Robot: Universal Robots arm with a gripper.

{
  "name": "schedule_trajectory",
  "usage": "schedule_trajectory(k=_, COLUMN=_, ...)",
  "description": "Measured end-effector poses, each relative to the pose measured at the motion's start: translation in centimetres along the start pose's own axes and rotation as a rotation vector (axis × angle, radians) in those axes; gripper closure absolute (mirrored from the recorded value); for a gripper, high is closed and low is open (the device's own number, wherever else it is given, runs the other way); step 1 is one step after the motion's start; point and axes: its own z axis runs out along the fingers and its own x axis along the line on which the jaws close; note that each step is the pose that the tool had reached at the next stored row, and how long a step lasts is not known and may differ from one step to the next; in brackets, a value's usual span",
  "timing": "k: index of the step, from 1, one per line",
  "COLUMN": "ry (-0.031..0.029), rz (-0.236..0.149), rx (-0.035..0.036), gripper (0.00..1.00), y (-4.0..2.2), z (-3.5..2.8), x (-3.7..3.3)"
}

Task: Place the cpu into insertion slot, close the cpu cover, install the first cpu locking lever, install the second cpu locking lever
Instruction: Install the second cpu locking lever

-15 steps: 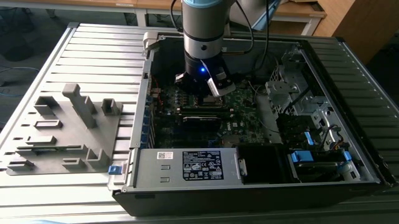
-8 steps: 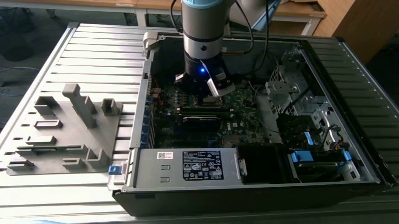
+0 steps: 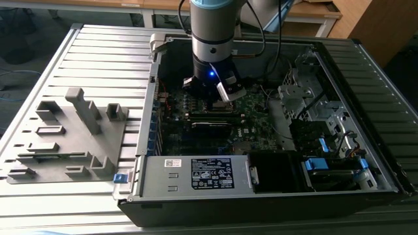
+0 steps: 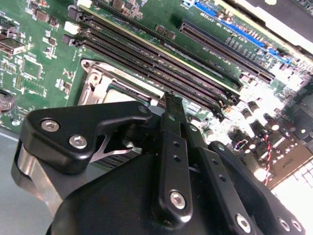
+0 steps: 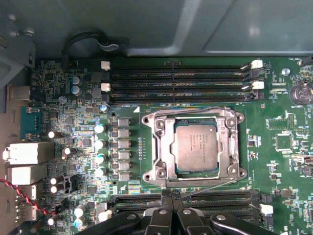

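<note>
Inside the insertion slot (image 5: 194,147), cpu (image 5: 195,147) seated, print unreadable, hand (image 5: 171,198) clenched, empty.

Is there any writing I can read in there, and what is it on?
On the metal box, the black label: too small to read.
Beside it, the small white label: blurred.
On the cpu: faint lines, unreadable.

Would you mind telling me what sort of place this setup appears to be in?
Probably a robotics lab or test workshop. An open desktop computer case lies on a ribbed metal workbench, a grey fixture block sits beside it, and the arm's gripper hangs over the motherboard near the cpu.
</note>
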Motion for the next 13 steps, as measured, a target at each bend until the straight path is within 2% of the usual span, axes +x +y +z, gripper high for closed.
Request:
schedule_trajectory(k=6, ry=-0.0007, rz=0.0, rx=-0.0001, gripper=0.89, y=-0.01, z=0.1, x=0.11)
schedule_trajectory(k=13, ry=-0.0033, rz=0.0, rx=-0.0001, gripper=0.89, y=-0.06, z=0.48, x=0.62)
